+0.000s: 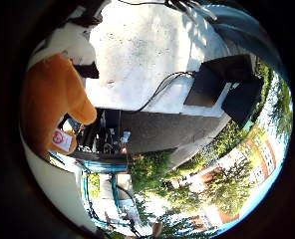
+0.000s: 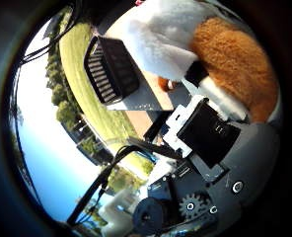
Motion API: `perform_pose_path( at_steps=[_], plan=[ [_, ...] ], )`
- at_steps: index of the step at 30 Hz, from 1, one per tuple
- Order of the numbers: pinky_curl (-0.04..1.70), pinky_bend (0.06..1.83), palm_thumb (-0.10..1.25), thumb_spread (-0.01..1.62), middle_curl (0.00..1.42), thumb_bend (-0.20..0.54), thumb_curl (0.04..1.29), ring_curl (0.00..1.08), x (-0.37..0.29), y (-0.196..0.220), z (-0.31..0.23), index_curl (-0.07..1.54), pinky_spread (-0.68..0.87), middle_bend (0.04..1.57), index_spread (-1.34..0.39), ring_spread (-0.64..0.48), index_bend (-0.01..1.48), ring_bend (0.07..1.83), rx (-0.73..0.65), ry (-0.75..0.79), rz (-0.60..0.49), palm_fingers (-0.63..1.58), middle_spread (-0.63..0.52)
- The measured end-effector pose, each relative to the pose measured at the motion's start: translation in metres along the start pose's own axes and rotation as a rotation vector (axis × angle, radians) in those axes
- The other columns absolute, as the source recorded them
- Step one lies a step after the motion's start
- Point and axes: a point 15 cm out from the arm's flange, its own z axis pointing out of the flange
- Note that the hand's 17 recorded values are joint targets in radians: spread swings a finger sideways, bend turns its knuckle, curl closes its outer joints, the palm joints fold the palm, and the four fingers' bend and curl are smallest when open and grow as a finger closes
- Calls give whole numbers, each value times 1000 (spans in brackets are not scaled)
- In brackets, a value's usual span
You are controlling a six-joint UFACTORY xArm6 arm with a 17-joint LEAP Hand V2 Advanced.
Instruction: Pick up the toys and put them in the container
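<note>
An orange and white plush toy (image 2: 225, 54) fills a large part of the right thumb side palm view, close against the palm. My hand's (image 2: 205, 128) black and white fingers curl against its underside. The right little finger side palm view shows the toy's orange body (image 1: 53, 95) with a white tag (image 1: 63, 139) hanging from it. A black slatted container (image 2: 111, 69) stands on a white tabletop beside the grass, away from the hand.
A white tabletop (image 1: 147, 50) lies beyond the toy, with two black boxes (image 1: 222, 85) at its edge. Grass (image 2: 77, 69) and trees lie beyond the tabletop. Shrubs and buildings (image 1: 217, 169) show farther off.
</note>
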Motion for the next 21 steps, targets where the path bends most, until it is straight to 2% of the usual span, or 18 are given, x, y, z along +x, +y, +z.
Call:
perform_pose_path(
  at_steps=[6,11,16,21],
  plan=[
    [574,1773,975,1117,995,14,759,839,-129,51,-73,955,138,1343,-913,-119,571,1527,98,82,-203,737,-191],
    [612,1786,977,1129,1010,-3,790,851,-235,58,-82,1070,130,1379,-954,-123,560,1564,130,154,-365,696,-190],
    [651,1787,976,1135,1017,-9,820,855,-330,52,-59,1186,125,1406,-984,-125,544,1592,118,157,-446,669,-188],
    [688,1788,984,1133,1019,-8,847,854,-407,-1,-18,1284,122,1422,-999,-125,525,1608,164,180,-478,657,-185]
  ],
)
